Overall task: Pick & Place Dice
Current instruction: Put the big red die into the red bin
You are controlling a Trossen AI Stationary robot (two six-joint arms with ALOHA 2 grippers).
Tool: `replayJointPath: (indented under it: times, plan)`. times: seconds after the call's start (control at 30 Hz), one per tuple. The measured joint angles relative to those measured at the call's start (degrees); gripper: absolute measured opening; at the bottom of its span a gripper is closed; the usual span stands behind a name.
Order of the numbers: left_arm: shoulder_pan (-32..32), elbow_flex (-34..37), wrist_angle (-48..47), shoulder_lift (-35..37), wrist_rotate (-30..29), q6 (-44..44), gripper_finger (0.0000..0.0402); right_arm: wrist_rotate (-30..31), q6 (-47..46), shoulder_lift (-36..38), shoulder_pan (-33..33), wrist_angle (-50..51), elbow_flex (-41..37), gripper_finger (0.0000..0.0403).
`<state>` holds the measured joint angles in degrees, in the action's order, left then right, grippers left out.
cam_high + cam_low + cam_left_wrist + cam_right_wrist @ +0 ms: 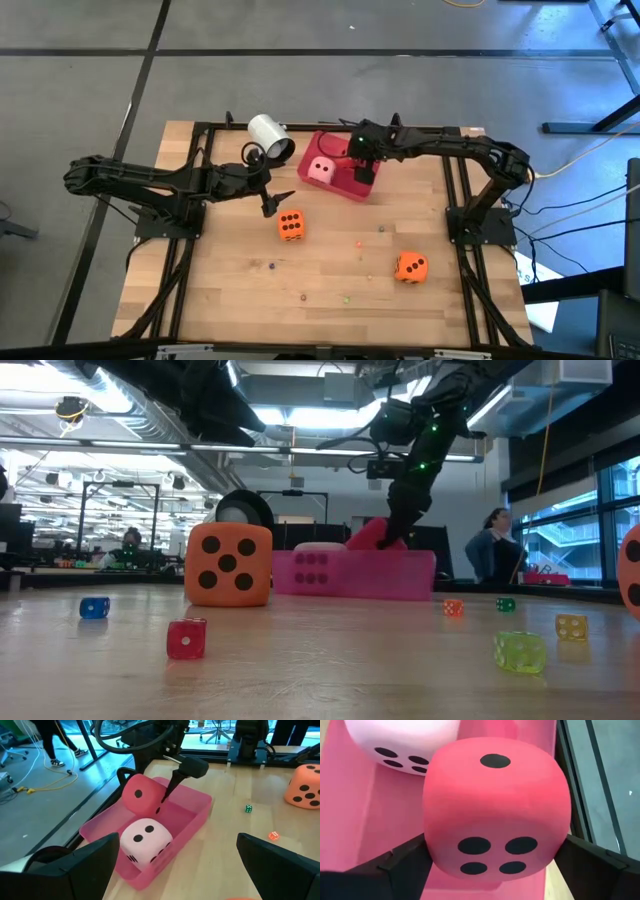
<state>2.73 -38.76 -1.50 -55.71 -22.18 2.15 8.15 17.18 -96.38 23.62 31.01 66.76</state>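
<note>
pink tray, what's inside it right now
Two dice: a pink die lying on the floor of the pink tray, and a red die between the fingers of the right gripper, over the tray. The floor beneath them is covered.

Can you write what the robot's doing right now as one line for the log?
right claw: around red die in pink tray | pink die: in tray | left claw: open, waiting | two orange dice: on table

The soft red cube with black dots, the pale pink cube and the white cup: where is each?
Soft red cube with black dots (496, 810), right wrist view: on its front face.
Pale pink cube (146, 837), left wrist view: on its top face.
White cylindrical cup (268, 131), high view: on its side wall.
</note>
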Motion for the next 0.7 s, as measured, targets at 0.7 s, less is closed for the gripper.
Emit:
replayJointPath:
  times: [0.7]
  plan:
    - [0.0, 0.0, 0.0, 0.0, 0.0, 0.6, 0.04, -0.2, -1.5, 0.0, -0.1, -0.3, 0.0, 0.0392]
